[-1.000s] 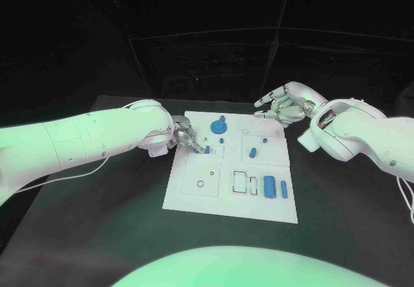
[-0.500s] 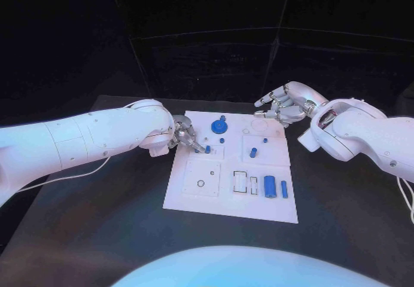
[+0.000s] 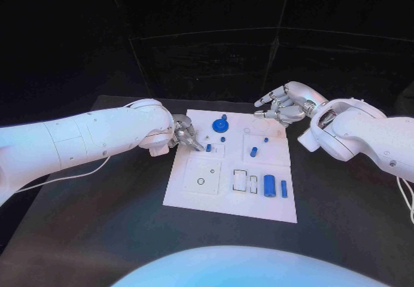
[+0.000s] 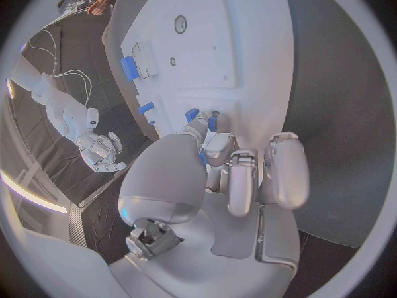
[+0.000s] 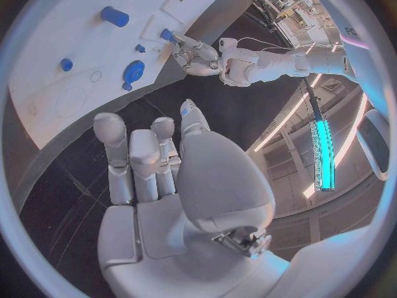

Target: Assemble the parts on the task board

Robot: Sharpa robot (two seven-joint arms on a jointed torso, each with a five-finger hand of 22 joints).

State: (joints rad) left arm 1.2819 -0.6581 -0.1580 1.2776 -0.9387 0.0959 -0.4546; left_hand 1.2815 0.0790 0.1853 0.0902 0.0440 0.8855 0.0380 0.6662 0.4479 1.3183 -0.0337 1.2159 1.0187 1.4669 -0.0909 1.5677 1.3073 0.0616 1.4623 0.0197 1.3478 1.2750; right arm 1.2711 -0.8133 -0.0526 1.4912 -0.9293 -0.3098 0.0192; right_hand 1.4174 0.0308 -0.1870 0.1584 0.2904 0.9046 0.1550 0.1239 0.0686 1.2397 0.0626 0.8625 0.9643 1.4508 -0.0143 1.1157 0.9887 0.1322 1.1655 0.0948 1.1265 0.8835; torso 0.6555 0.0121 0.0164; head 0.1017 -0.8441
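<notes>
The white task board point(image 3: 194, 194) lies in the middle of the black table. My left hand point(image 3: 185, 139) is at the board's left edge and pinches a small blue peg point(image 3: 208, 147) between thumb and a finger, low over the board; the same blue peg point(image 4: 202, 156) shows at the fingertips in the left wrist view. My right hand point(image 3: 280, 107) hovers over the board's far right corner, fingers apart and holding nothing. On the board sit a round blue gear point(image 3: 221, 125), a short blue piece point(image 3: 253, 152), a blue cylinder point(image 3: 270, 186) and a thin blue bar point(image 3: 284, 189).
Rectangular sockets point(image 3: 240, 180) and a round hole point(image 3: 201, 180) lie in the board's near half. Black table point(image 3: 95, 227) surrounds the board on all sides. The right wrist view shows the gear point(image 5: 132, 71) and my left hand point(image 5: 197, 54) across the board.
</notes>
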